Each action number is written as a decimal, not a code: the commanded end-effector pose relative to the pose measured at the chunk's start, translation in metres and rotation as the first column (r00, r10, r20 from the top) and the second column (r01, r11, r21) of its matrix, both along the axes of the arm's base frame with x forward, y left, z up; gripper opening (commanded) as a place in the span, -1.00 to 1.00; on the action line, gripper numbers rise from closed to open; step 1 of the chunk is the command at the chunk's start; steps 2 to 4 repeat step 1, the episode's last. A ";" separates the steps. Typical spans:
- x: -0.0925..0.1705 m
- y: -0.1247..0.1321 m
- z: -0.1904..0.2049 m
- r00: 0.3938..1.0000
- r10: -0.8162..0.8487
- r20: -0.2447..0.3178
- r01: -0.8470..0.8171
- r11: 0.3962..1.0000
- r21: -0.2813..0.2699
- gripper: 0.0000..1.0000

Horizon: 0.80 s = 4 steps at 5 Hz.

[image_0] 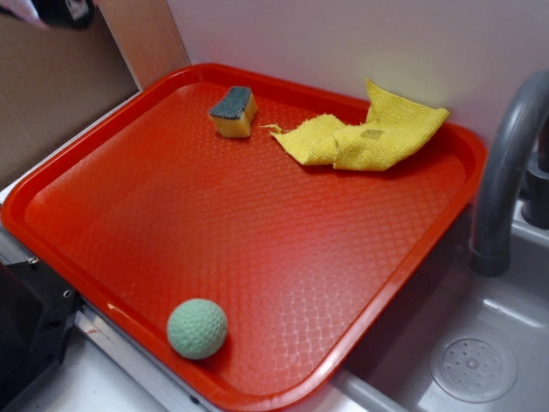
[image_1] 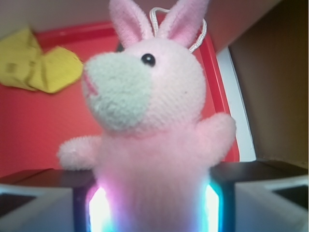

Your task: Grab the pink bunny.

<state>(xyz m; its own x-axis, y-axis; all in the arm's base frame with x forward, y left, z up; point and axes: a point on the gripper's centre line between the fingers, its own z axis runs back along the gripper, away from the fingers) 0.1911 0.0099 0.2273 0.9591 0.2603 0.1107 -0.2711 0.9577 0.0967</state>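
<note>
Pink bunny (image_1: 149, 130) filling the centre of the wrist view: pale pink fuzzy plush, whitish muzzle patch at centre left, small pink nose at its left edge, one black bead eye, two upright ears with darker pink inners at the top of the frame, a white cord loop behind the ears, stubby arms sticking out left and right. Pinched at the lower body between the two fingers of the gripper (image_1: 152, 208), dark finger pads (image_1: 231, 188) pressing the plush from both sides at the bottom of the frame, glowing light strips just inside each pad. Bunny upright, head above the fingers, not visible in the exterior view.

Red tray (image_0: 129, 257) spanning most of the exterior view, textured floor, raised rim. Inside it: yellow sponge (image_0: 233, 112) with a dark green top at upper centre near the far rim; crumpled yellow cloth (image_0: 364, 137) at upper right, partly over the far rim; green dimpled ball (image_0: 196, 328) at lower left, against the near rim. Grey sink (image_0: 472, 360) with curved faucet (image_0: 502, 172) at the right edge, beside the tray.
</note>
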 end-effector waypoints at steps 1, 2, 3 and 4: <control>0.007 0.004 0.000 0.999 0.003 0.042 -0.003 1.000 0.004 -1.00; 0.007 0.004 0.000 0.999 0.003 0.042 -0.003 1.000 0.004 -1.00; 0.007 0.004 0.000 0.999 0.003 0.042 -0.003 1.000 0.004 -1.00; 0.007 0.004 0.000 0.999 0.003 0.042 -0.003 1.000 0.004 -1.00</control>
